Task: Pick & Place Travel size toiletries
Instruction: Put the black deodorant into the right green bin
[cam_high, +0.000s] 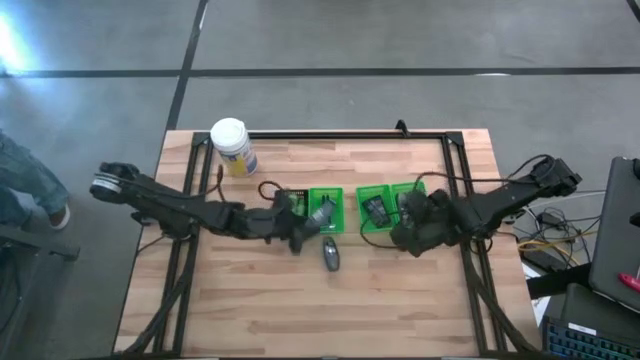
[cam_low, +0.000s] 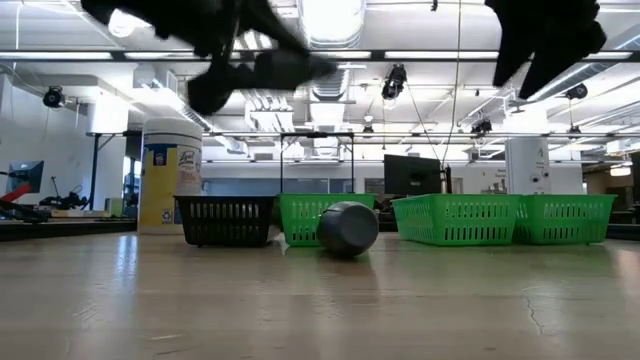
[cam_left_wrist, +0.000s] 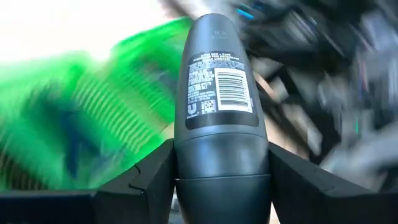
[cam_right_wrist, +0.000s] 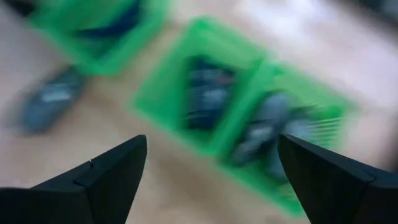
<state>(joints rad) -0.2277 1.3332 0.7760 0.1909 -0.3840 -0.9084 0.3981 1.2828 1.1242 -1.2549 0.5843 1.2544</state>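
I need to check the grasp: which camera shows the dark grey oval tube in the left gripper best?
The left wrist view: the dark grey oval tube fills it, clamped between the fingers. In the high view it is a small shape at the left gripper; the low and right wrist views don't clearly show it.

Counting it up on the table (cam_high: 400, 310): three green trays (cam_high: 326, 208) and one black tray (cam_high: 284, 203) in a row, plus one white-lidded jar (cam_high: 232, 146) at the far edge. One dark grey tube (cam_high: 331, 256) lies loose on the wood, another dark grey deodorant tube (cam_left_wrist: 221, 112) sits clamped in a gripper, and at least two more dark items rest in the green trays, too blurred to count surely.
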